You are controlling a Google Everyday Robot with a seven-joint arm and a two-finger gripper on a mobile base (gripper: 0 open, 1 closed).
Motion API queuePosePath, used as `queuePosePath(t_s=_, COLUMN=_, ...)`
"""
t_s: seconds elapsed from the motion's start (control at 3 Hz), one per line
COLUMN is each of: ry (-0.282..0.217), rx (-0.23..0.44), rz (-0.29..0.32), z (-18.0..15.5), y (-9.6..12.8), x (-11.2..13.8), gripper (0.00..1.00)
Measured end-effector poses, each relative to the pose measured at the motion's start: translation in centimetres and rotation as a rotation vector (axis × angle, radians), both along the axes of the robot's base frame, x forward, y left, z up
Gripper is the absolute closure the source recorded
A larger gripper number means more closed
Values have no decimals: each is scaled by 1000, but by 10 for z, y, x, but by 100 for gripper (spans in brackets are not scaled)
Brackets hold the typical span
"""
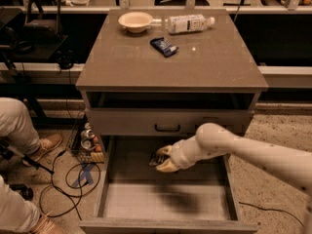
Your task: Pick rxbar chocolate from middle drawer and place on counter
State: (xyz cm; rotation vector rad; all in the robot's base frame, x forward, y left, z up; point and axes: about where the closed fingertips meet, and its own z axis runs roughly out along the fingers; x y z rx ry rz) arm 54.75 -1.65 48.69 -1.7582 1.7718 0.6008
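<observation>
I am reaching my pale arm (243, 150) in from the right, over the middle drawer (165, 201), which is standing pulled well out at the bottom of the cabinet. My gripper (163, 160) is sitting well above the drawer floor, toward the back and a little left of centre. Its two fingers (168, 167) are standing narrow, one on each side of the rxbar chocolate (156, 159), and I am gripping that bar between them. The bar is showing as a small dark shape with pale bands. I cannot tell whether it is touching the wood of the drawer floor. The front part of the drawer floor is lying bare, with my arm's shadow across it. Above the drawer, a closed drawer front (122, 123) with a black curved handle (167, 128) is facing the camera, and over that an open slot is running under the counter (219, 67). On the counter, toward its far edge, a pale bowl (135, 21) is sitting just beside a clear bottle (187, 23) lying on its side. A blue-wrapped bar (164, 46) is lying near them, closer to the camera. At the left, a person's leg (17, 126) and shoe (46, 145) are showing beside black cables (73, 179) on the floor.
</observation>
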Motion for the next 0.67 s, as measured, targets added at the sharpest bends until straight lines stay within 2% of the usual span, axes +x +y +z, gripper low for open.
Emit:
queuePosePath(t_s=0.33, ry=-105, rx=69, rz=47, z=74, y=-51, x=13, gripper=100)
queuePosePath(t_s=0.67, ry=-105, rx=68, rz=137, z=79, y=-58, x=0, gripper=100)
